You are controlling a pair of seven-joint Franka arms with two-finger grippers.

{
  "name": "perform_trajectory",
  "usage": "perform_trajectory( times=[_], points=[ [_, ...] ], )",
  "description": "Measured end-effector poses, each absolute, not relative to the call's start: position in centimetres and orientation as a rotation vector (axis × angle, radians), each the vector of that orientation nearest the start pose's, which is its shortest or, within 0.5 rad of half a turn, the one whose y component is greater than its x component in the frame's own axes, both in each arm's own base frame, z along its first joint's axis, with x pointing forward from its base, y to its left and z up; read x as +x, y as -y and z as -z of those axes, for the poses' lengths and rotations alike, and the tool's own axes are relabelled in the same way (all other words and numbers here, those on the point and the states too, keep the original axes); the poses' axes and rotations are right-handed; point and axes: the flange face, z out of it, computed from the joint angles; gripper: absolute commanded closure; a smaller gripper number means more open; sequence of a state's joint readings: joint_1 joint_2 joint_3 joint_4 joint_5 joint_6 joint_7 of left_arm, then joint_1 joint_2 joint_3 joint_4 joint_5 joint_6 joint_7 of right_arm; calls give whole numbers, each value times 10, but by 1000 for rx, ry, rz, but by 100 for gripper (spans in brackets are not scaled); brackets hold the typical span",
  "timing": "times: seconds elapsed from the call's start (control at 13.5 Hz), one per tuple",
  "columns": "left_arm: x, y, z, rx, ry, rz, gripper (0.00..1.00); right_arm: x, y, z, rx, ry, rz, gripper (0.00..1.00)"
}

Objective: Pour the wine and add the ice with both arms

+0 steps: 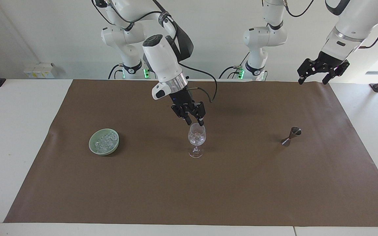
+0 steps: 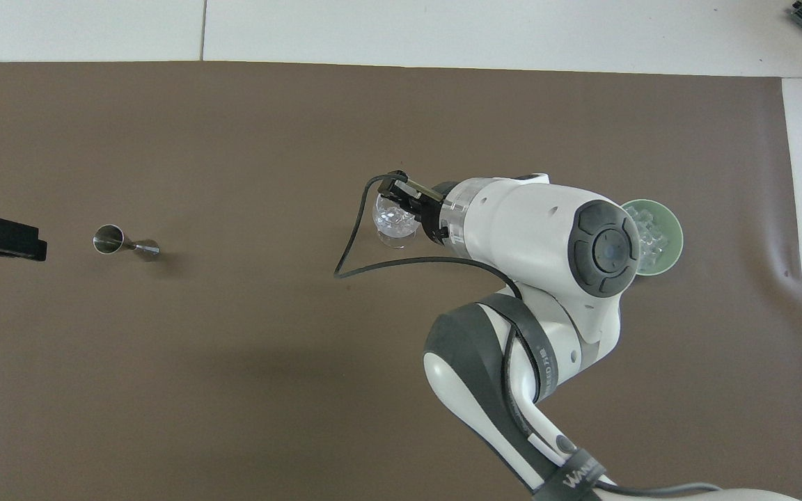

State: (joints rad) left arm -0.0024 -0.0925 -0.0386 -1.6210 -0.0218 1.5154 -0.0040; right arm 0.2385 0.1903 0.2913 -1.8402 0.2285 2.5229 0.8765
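Overhead view: right arm (image 2: 554,236) hides part of ice bowl (image 2: 672,240); right gripper (image 1: 195,122) fingers apart above glass (image 1: 197,139).

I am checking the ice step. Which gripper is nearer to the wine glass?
Right. The right gripper hangs open just over the wine glass; the left gripper waits over the mat's edge, near the jigger.

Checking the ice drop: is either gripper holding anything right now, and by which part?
Nothing is held. The right gripper hangs over the wine glass, jaws apart and empty; ice lies in the bowl of the glass. The left gripper waits open, empty.
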Motion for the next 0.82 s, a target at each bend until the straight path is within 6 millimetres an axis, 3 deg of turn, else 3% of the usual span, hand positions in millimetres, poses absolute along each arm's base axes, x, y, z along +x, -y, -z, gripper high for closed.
perform_trajectory(
  times=[0.07,0.52,0.67,0.82],
  points=[
    [519,25,-646,-3159,-60,-21,0,566,-316,-483,-2543,-675,310,0],
    [519,25,-646,-3159,-60,-21,0,572,-297,-491,-2546,-709,316,0],
    [519,25,-646,-3159,-60,-22,0,572,-275,-504,-2586,-706,301,0],
    [519,25,-646,-3159,-60,-22,0,569,-238,-519,-2686,-652,267,0]
  ],
)
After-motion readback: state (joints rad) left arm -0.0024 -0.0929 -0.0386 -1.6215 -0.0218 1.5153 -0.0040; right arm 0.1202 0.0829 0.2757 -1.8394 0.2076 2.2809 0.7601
